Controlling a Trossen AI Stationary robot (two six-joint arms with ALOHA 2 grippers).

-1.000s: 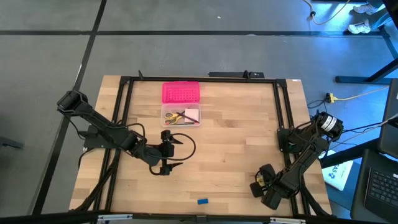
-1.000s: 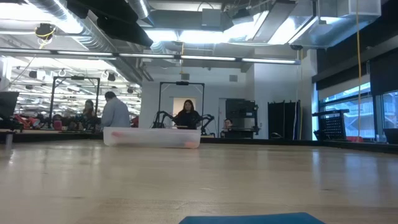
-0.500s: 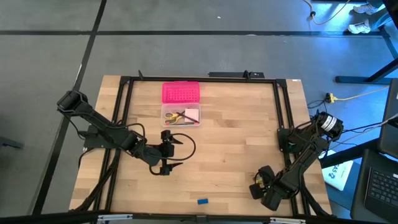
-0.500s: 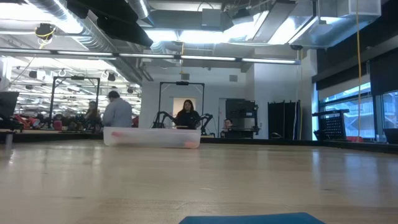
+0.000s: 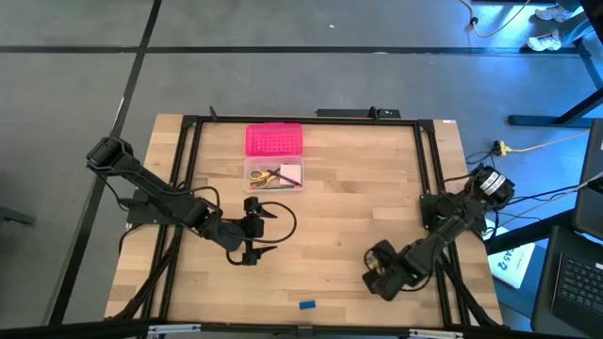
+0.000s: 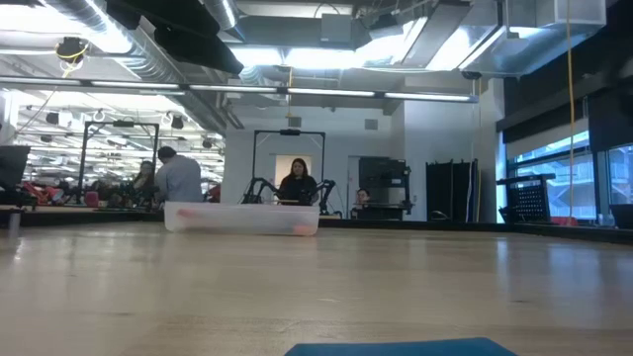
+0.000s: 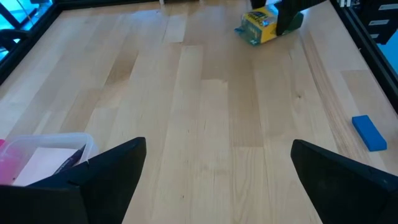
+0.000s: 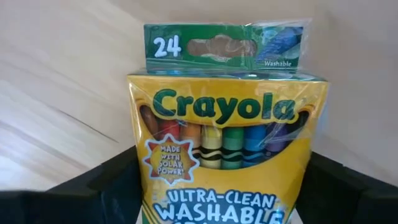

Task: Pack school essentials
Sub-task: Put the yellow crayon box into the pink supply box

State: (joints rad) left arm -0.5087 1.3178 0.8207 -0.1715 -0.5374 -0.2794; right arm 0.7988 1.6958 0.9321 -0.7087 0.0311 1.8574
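- Nearest the table's front edge: the tiny blue eraser (image 5: 307, 304) lies alone on the bare wood, well apart from both arms and not yet packed. In the left wrist view it shows as a small blue block (image 7: 369, 132) off to one side.
- Front right: the right gripper (image 5: 382, 271) is clenched on the green-yellow crayon box (image 5: 383, 268). In the right wrist view the crayon box (image 8: 227, 134) fills the frame between that arm's two dark fingers (image 8: 106, 186), label facing the camera and long axis running straight out from the wrist.
- The governing relation: the clear box (image 5: 274, 175) lies up-table and leftward from the held crayon box, with bare table (image 5: 358, 198) between; the carry must run diagonally toward the far-left. By judgement, the right arm alone makes this move, since it holds the item.
- Centre left: the left gripper (image 5: 260, 230) waits with jaws spread wide and nothing between them, just in front of the clear box and nearer it than the right gripper is.
- Farther: the clear box already holds the yellow-handled scissors (image 5: 267, 176) and the pink square notepad (image 5: 290, 175); its long axis runs across the table.
- Farthest: the pink lid (image 5: 274, 140) lies flat just behind the clear box, off it, so the box mouth is open from above.
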